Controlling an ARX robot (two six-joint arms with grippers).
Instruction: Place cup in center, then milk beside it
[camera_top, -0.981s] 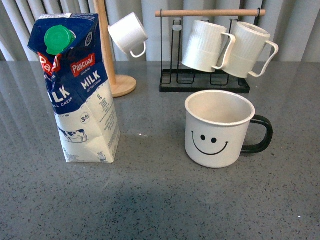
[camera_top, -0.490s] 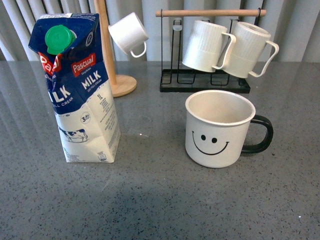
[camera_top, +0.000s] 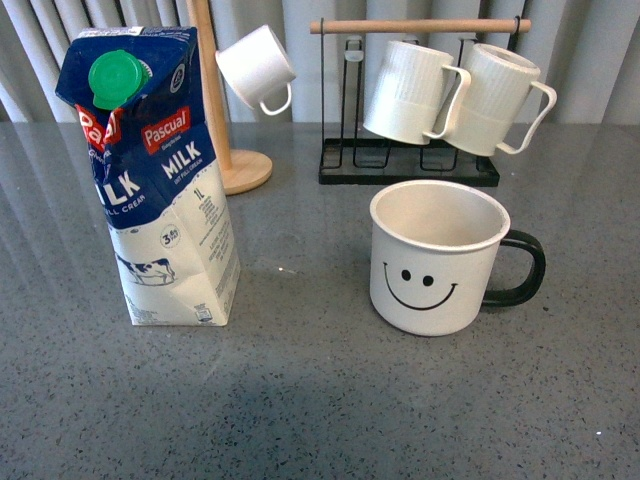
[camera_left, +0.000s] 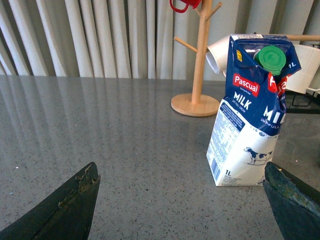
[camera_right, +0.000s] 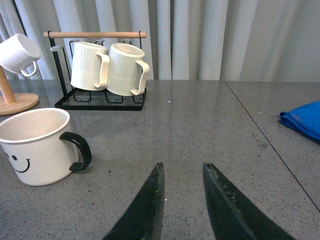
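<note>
When reaching for the wide white smiley-face enamel mug (camera_right: 32, 147), use right hand (camera_right: 183, 167): nearer, handle-side, narrowly parted, empty.

Upright on the grey tabletop right of centre, wide white cup (camera_top: 435, 262) with black smiley face toward the near side and black handle pointing right, and well apart to its left, tall blue-and-white milk carton (camera_top: 160, 190), upright, green cap on.

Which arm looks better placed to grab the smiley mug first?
Probably the right. The smiley mug stands on the robot's right side, handle pointing that way, and the right claw has it close in view. The left claw faces the milk carton instead.
</note>
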